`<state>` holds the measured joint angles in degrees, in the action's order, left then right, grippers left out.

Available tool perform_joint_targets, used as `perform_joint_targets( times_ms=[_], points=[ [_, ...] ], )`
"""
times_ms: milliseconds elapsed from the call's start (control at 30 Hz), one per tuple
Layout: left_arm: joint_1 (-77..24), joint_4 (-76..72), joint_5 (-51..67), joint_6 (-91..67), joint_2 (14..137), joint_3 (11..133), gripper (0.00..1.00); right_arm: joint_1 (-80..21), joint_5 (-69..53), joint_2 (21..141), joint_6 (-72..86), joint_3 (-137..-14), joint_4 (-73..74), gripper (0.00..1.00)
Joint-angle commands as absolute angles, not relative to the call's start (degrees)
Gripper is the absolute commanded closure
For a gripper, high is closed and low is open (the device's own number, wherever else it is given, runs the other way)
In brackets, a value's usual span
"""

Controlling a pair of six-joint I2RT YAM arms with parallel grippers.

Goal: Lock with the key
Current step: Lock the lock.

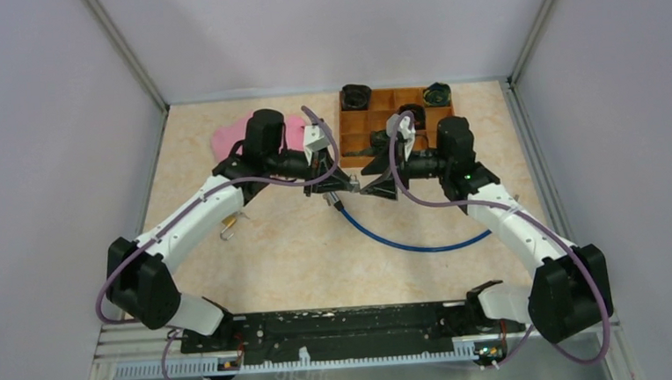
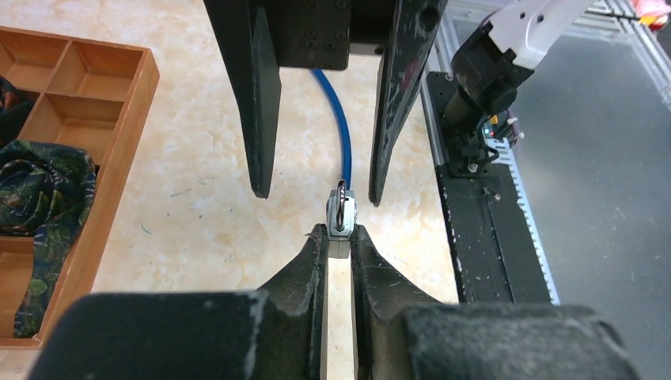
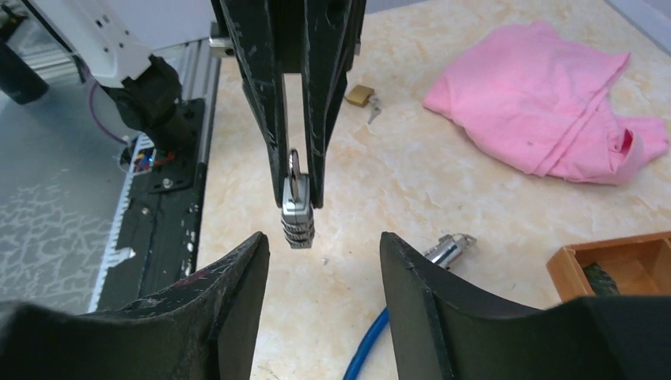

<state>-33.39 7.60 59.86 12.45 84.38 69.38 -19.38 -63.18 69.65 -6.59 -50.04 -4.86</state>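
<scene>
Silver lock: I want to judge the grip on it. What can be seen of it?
The lock is small and of silvery metal, with a ribbed end that looks like number wheels and a loop at the other. The body is pinched in the left gripper; the loop points up and the ribbed end down. It faces the right gripper, which stands open either side without touching. It seems lifted off the table.

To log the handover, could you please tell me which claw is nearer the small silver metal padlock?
Left: the left claw pinches the small silver metal padlock; the right claw faces it, open, not touching.
</scene>
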Motion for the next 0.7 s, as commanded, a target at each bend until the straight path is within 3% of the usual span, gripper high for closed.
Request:
perform_joint_targets(
  times_ms=[0,200,667],
  points=[
    [-34.2,13.1,58.4,20.6,82.3,70.3,1.00,-19.9,-68.2,68.3,2.0,-51.3,-16.0,0.48],
    [-35.3,12.3,57.7,21.1,82.7,69.1,1.00,-22.8,-65.9,68.3,7.2,-49.2,-22.1,0.53],
    [-35.9,12.0,55.4,22.4,81.8,67.3,1.00,-23.2,-63.5,67.7,10.3,-46.7,-26.3,0.80]
  ],
)
